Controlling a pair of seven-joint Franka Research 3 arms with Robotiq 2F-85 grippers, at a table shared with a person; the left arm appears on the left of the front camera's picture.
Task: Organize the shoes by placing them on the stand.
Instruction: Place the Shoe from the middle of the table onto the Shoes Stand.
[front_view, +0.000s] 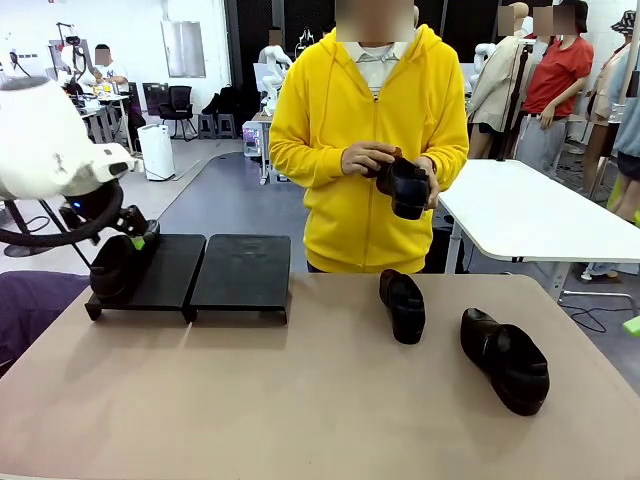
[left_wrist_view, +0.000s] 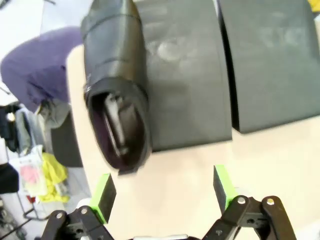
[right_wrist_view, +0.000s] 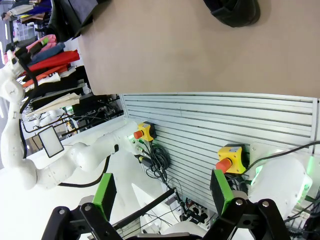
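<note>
Noting one glossy black leather loafer (front_view: 112, 268) sitting on low black slanted stand (front_view: 240, 270); left jaws gaping empty beside it, right jaws gaping empty. Leaving two loafers (front_view: 403, 305) on counter (front_view: 250, 400), one in person's hands (front_view: 368, 158).

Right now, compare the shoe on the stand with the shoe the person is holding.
The racked shoe rests on the stand, on its left panel; the held shoe is in mid-air. Nothing grips the racked shoe, and the open left gripper sits clear of it; the person's hands clasp the held shoe. Both are glossy black loafers.
</note>
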